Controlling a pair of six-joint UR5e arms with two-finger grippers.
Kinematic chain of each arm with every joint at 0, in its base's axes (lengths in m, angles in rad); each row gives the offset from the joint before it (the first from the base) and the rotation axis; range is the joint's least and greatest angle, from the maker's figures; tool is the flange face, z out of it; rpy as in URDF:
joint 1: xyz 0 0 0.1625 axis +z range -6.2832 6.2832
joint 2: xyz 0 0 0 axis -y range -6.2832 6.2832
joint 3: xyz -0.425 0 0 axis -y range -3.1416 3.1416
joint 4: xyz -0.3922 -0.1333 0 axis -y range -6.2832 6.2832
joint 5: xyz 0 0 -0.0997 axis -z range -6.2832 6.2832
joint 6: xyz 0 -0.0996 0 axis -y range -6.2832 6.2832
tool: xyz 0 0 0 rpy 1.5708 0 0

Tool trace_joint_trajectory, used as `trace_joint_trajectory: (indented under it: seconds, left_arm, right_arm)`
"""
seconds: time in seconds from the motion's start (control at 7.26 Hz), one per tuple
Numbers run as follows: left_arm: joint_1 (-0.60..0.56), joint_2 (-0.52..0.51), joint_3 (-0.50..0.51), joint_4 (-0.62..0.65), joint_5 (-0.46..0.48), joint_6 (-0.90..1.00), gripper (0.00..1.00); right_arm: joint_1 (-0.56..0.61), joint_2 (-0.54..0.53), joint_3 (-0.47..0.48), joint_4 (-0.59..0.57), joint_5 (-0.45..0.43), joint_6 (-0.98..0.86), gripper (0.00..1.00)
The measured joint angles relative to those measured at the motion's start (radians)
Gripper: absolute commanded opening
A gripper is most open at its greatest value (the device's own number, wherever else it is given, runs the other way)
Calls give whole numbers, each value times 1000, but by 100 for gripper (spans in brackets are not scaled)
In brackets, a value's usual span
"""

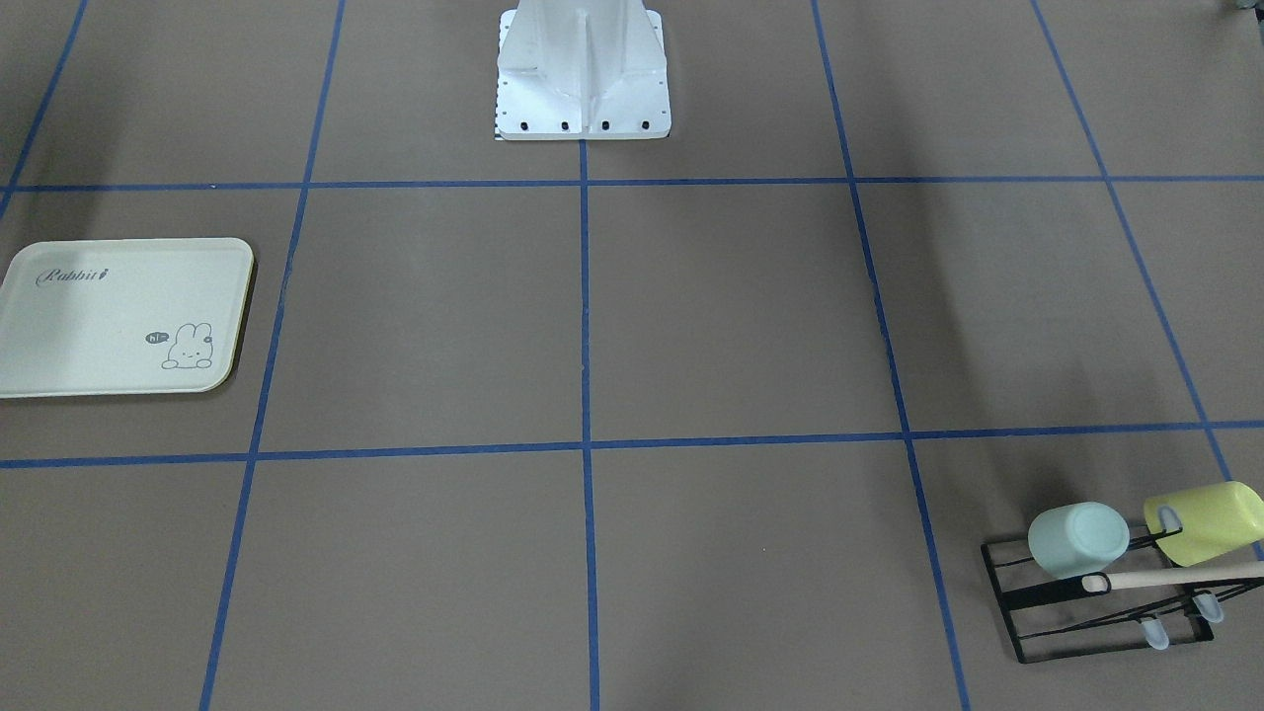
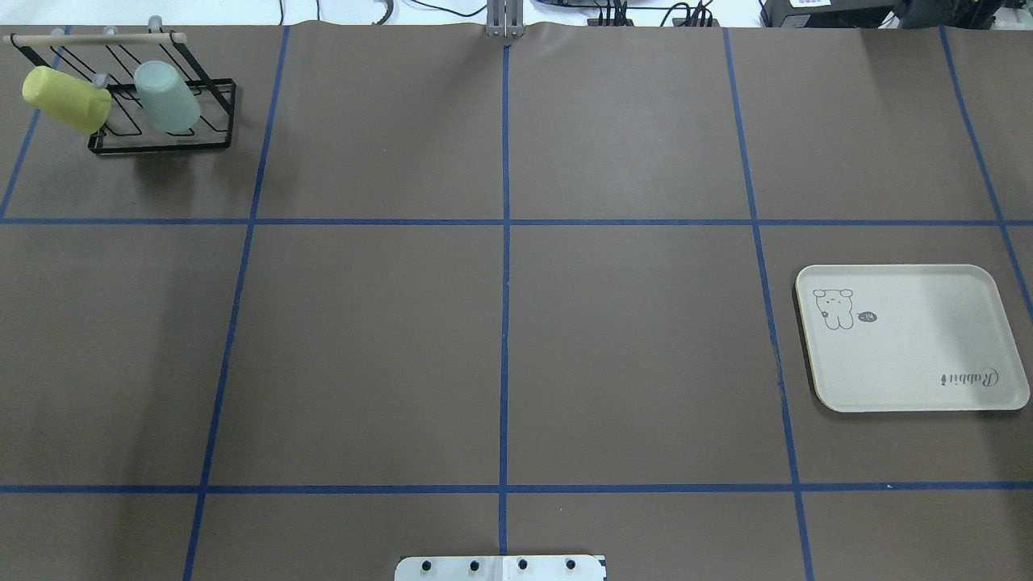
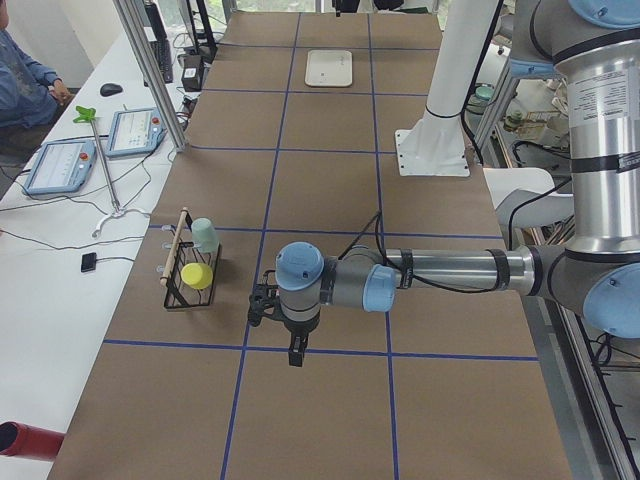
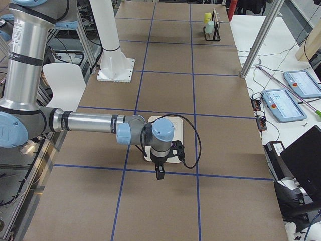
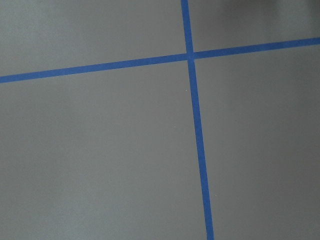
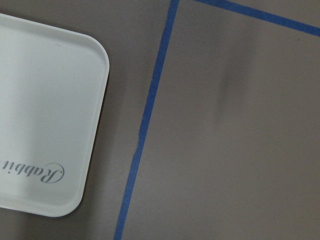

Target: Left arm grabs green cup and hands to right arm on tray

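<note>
Reaching the pale mint-green plastic cup (image 1: 1076,540) on the black wire rack (image 1: 1047,594), the left hand (image 3: 297,352), spread or not I cannot tell, must miss the rack's yellow-green cup (image 1: 1205,518).

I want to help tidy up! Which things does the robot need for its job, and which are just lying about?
Needed: green cup, tray, left arm, right arm.
Lying about: yellow-green cup, black wire rack holding both cups.
</note>
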Motion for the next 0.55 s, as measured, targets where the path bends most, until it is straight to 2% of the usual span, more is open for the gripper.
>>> trace_joint_trajectory:
  seconds: [0.55]
  left_arm:
    - [0,-8,-13,-3,-2,1,100]
  right_arm:
    - [0,6,5,0,0,0,100]
